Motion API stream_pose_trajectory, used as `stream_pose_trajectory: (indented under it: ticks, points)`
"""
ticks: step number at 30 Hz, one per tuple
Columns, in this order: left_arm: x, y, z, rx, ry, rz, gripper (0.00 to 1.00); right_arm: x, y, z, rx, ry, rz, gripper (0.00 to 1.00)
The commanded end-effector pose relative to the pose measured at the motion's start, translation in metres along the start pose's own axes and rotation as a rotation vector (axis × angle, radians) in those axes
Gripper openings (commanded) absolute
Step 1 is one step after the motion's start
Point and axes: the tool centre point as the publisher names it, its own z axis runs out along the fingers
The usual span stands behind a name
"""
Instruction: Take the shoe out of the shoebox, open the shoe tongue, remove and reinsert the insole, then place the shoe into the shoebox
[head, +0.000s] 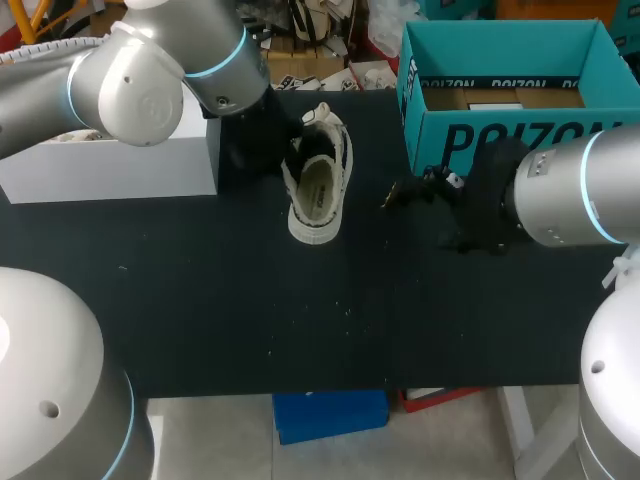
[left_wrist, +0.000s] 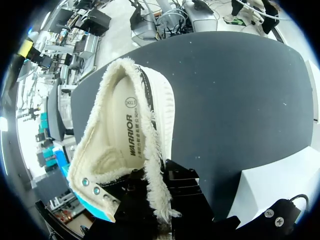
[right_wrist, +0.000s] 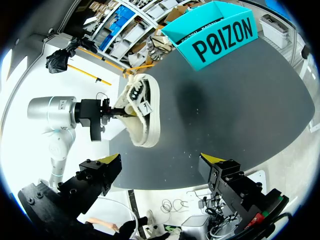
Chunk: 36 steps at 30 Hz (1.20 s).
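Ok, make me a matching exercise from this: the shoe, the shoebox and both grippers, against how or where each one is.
Things:
1 shoe
2 shoebox
3 left gripper
4 right gripper

States:
A teal, open-topped
B open, holding nothing
C white, lying on the dark table
D shut on the shoe's fleecy collar

Pairs: 1-C, 2-A, 3-D, 4-B

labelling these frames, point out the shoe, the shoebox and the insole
shoe (head: 312, 230): head view, white toe cap
shoebox (head: 432, 140): head view, teal front wall
insole (left_wrist: 129, 126): left wrist view, printed middle inside the shoe
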Motion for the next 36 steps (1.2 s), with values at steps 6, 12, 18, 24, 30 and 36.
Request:
stream_pose_trajectory:
  ticks: [6,12,18,24,30,36]
  points:
    - [0.000,0.000,-0.001,-0.002,0.001,0.002,0.00,0.001,-0.001,0.001,-0.003,-0.003,0.001,1.00]
    - [-0.009,0.002,-0.016,-0.004,0.002,-0.058,0.00,0.001,-0.001,0.001,-0.003,-0.003,0.001,1.00]
    - [-0.031,0.019,-0.061,-0.030,0.024,-0.298,0.00,0.001,-0.001,0.001,-0.003,-0.003,0.001,1.00]
    - [-0.029,0.028,-0.093,-0.065,0.076,-0.571,0.00,0.001,-0.001,0.001,-0.003,-0.003,0.001,1.00]
    - [-0.006,0.041,-0.113,-0.164,0.105,-0.888,0.00,0.001,-0.001,0.001,-0.003,-0.003,0.001,1.00]
    - [0.030,0.069,-0.130,-0.329,0.101,-1.144,0.00,0.001,-0.001,0.001,-0.003,-0.003,0.001,1.00]
